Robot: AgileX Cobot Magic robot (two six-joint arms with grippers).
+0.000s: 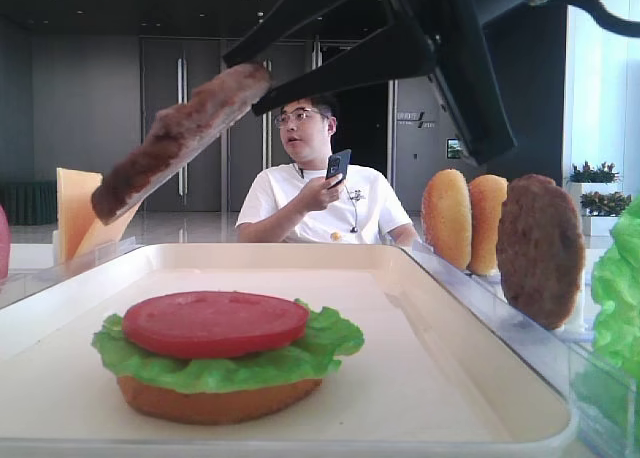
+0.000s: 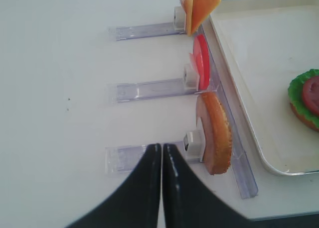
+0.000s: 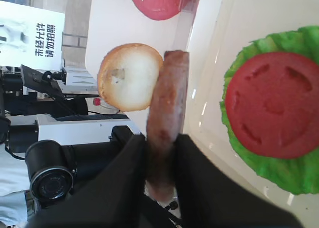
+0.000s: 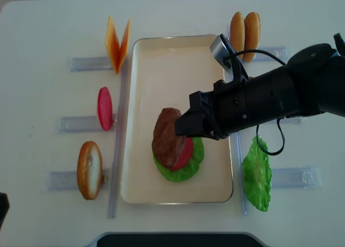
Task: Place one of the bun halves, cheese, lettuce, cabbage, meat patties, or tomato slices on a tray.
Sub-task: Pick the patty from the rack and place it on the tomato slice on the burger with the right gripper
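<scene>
Your right gripper (image 4: 190,124) is clamping a thick, dark brown, grainy meat patty (image 4: 166,137) by its edge, and the patty is hanging tilted above the large cream-beige plastic tray (image 4: 161,58), over the stack already sitting there. That stack is showing a smooth orange-tan bun half (image 1: 215,402) at the bottom, a bright green ruffled lettuce leaf (image 1: 330,343) on it, and a flat red tomato slice (image 1: 214,323) on top; you are holding the patty clear of the tomato, not touching it. In the right wrist view the black fingers (image 3: 124,188) are pressing on both faces of the patty. Your left gripper (image 2: 161,188) is resting with its jaws closed on nothing, over the white table (image 2: 60,88) left of the tray. Clear plastic racks (image 2: 144,91) are lining both sides of the tray: on the left they are carrying two pale yellow-orange cheese slices (image 4: 117,42), a second red tomato slice (image 4: 104,108) and another bun half (image 4: 89,169), all standing on edge; on the right you are seeing two more bun halves (image 4: 244,31), a second brown patty (image 1: 540,248) standing on edge, and a spare lettuce leaf (image 4: 257,174). A person in a white shirt (image 1: 310,193) is sitting beyond the table, holding a phone.
</scene>
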